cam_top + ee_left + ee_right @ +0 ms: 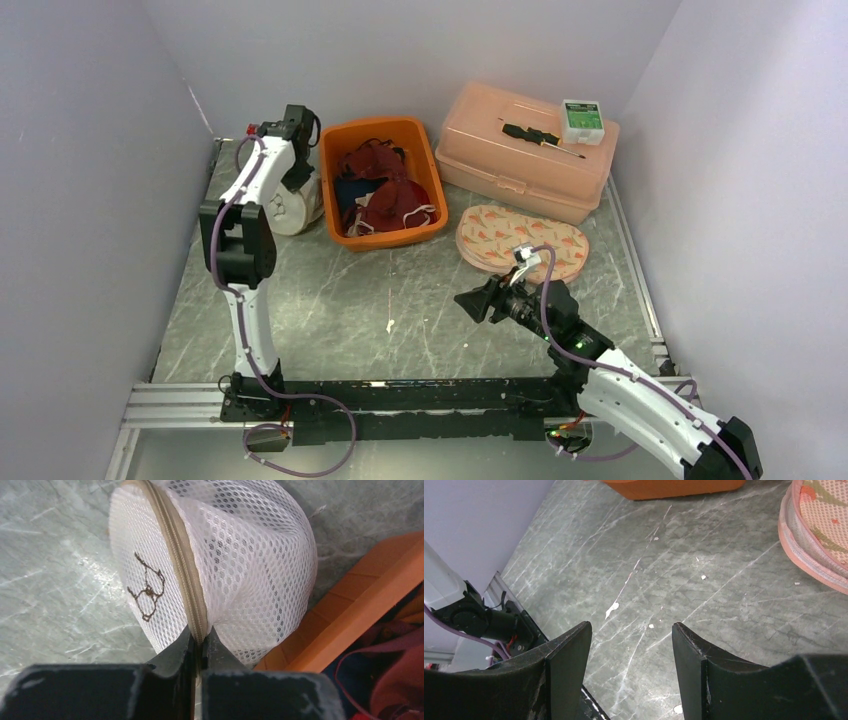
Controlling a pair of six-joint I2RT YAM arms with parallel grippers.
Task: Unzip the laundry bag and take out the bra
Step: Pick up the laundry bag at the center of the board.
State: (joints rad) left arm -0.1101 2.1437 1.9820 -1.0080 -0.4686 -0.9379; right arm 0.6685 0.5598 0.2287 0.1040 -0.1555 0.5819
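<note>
**Operator:** Where is the laundry bag (290, 207)?

**Helper:** Look at 10 o'clock on the table (330, 300). The white net bag sits there, right up against the 9 o'clock side of the orange bin (432, 175). It stands on its edge, so the zip (182, 565) runs up over the top where you can reach it.

**Operator:** What is my left gripper (200, 642) doing?

**Helper:** Its fingers are pressed close together, pinching the bag right on the zip line. I think that is so you can tug the zip open. I cannot tell if you have the little pull tab or just the zip tape.

**Operator:** Is the zip open?

**Helper:** No, the part you can see looks shut. The bra must be inside, but the net hides it.

**Operator:** And my right gripper (631, 630)?

**Helper:** It is at 4 o'clock, near the pink bag (490, 235). Its fingers are wide apart and hold nothing. It hangs over bare table, well apart from the white bag. My guess is it waits out of the way. You may need it to hold the bag so it does not slide when you pull.
</note>
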